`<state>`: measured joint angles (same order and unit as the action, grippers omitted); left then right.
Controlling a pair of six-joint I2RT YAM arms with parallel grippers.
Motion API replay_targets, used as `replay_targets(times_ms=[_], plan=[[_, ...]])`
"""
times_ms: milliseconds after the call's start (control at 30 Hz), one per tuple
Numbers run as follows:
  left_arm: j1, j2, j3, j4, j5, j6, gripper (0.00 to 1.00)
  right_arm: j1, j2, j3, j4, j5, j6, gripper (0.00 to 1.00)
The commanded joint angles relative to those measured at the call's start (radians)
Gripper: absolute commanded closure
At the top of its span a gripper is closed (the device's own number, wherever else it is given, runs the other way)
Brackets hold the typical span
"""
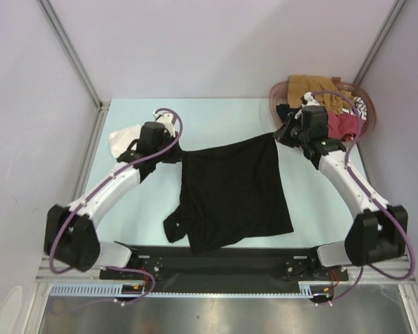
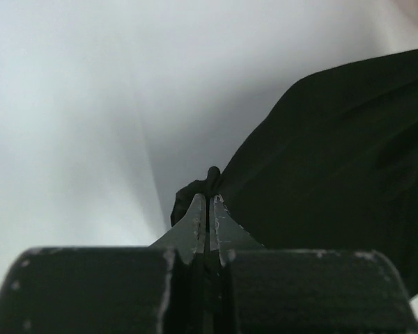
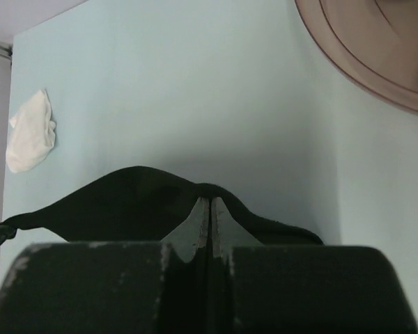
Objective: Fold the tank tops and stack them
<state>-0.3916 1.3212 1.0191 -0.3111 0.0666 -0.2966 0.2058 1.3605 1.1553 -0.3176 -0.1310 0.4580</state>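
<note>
Black tank top, the big limp one, is spread out in the middle of the pale blue-green desk, right between the two arms. Its far edge runs from one wrist to the other, and both far corners are pinched.

The left fingers are closed all the way, tips pressed together, with a little nub of the black cloth poking out past them in the left wrist view. Same deal for the right fingers: clamped tight on the black hem, which sags away to one side.

The near part of the top lies rumpled on the desk close to the arm bases, with a strap bit curled up at its near-left corner. Can't really tell if the far half is lifted off the desk or lying on it.

A small white tank top sits crumpled at the far left, just beyond the left wrist.

The round reddish-brown plastic basket is at the far right corner behind the right wrist, holding a heap with a mustard-brown cloth at the back and a red cloth nearer.
</note>
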Motion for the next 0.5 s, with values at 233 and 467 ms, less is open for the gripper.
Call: replay_targets(times_ms=[233,467], plan=[[0.091,0.398,0.257,0.175,0.036,-0.006,1.00,-0.031,0.380,0.250,0.258,-0.032,0.015,1.00],[0.146,0.593,0.420,0.155,0.061,-0.012,1.00,-0.063,0.635,0.466,0.287,-0.041,0.027,1.00]])
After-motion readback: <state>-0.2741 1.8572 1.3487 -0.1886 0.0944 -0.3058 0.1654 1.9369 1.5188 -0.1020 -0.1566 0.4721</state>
